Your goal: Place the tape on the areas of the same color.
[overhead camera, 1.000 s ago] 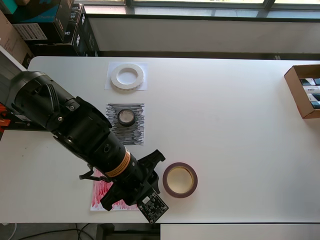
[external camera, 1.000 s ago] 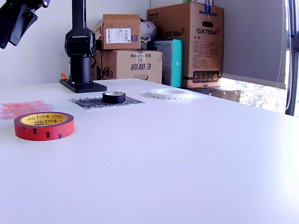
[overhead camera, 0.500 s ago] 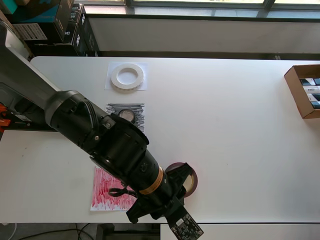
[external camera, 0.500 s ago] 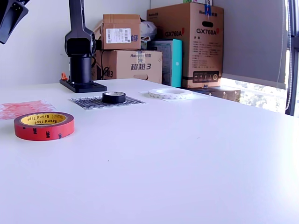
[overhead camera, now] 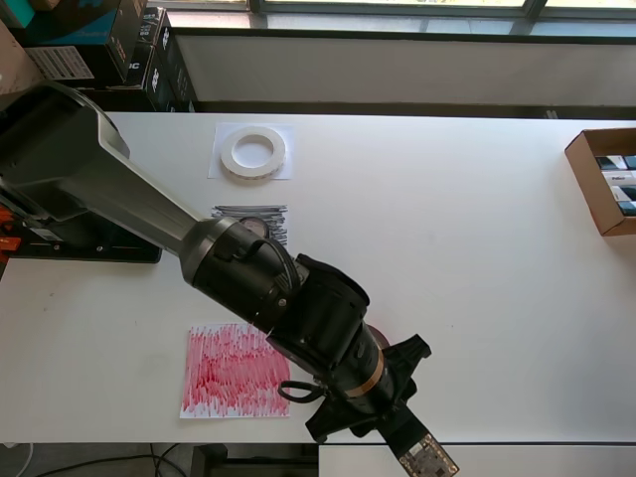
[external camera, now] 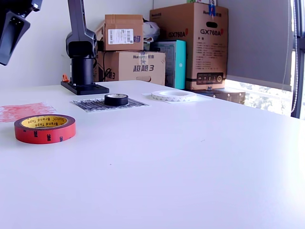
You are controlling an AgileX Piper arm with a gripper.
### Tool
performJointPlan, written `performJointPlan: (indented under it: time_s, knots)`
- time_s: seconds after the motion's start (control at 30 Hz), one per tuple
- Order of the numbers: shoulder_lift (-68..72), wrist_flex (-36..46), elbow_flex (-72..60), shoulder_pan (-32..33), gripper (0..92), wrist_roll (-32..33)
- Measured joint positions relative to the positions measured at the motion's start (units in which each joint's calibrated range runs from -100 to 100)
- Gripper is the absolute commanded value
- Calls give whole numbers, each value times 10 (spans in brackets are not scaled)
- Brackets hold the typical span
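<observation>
A white table (overhead camera: 477,248) seen from above and from a low side camera. One black robot arm (overhead camera: 248,283) reaches from its base at the table's far edge towards the near edge. Its pincer (overhead camera: 373,402) hangs high above the table, and the overhead view shows only the wrist's back; whether the jaws are wide or narrow cannot be told. It holds nothing that shows.

Directly under the pincer, mostly hidden by the wrist in the overhead view, lies a flat red ring of tape with a tan inner core (external camera: 45,129). The side view shows it resting flat on bare table, well below the pincer. Just beside the pincer, on the overhead view's left, is a square paper patch scribbled red (overhead camera: 234,371), with nothing on it; the red ring sits near it but not on it.

Farther back along the arm, a small black roll of tape (external camera: 116,99) stands on a paper patch scribbled black (external camera: 95,104). Beyond that, well away from the pincer, a wide flat white ring of tape (overhead camera: 252,153) lies on a plain white paper patch (overhead camera: 221,169).

The red ring looks light and stiff, with a smooth rim that may slip. A likely hold is one jaw inside the core and one outside, pinching the wall.

A brown cardboard box (overhead camera: 596,179) sits at the table's far side.
</observation>
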Motion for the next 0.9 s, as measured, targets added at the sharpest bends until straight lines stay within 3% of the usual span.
performJointPlan:
  time_s: [0.6, 0.9]
  knots:
    - [59, 25, 10, 5, 409, 19]
    - [64, 33, 10, 5, 409, 70]
